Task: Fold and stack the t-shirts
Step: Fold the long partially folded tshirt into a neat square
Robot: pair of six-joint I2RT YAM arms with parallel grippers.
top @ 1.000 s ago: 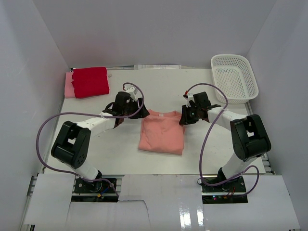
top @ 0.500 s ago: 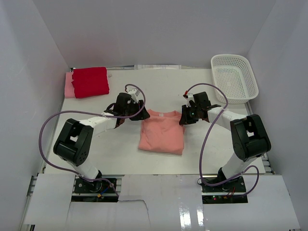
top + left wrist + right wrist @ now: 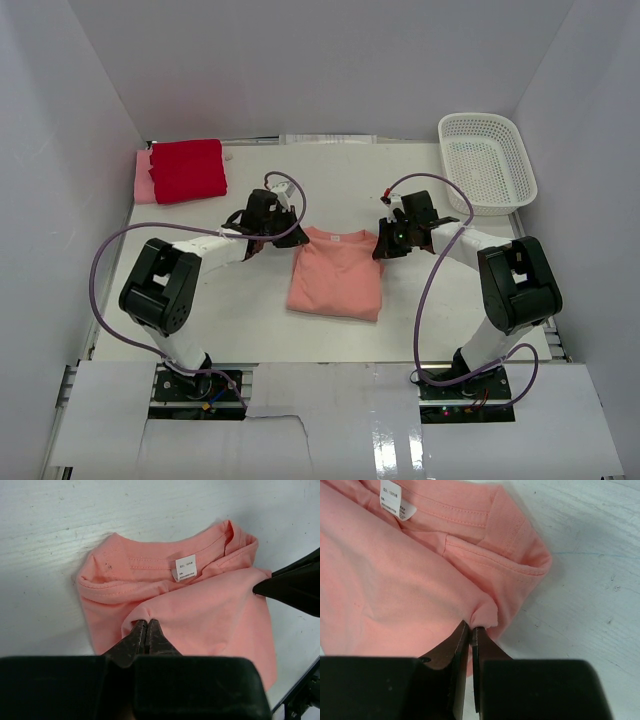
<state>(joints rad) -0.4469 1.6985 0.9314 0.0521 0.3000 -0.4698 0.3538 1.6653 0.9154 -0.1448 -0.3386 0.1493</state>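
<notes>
GRIP: left gripper (image 3: 146, 625) pinched onto salmon t-shirt (image 3: 335, 275) at its 11 o'clock corner, right gripper (image 3: 471, 627) clamping the 1 o'clock corner | WHERE: shirt mid-table; red t-shirt (image 3: 188, 168) atop pale pink t-shirt (image 3: 143, 178) at 10 o'clock | RISK: thin pinches could slip or catch one layer, spoiling the fold | BASKET: white basket (image 3: 480, 119) at 2 o'clock, nothing seen inside

Salmon tee (image 3: 335, 275), red tee (image 3: 187, 168), pale pink tee (image 3: 143, 180), white basket (image 3: 487, 165).
</notes>
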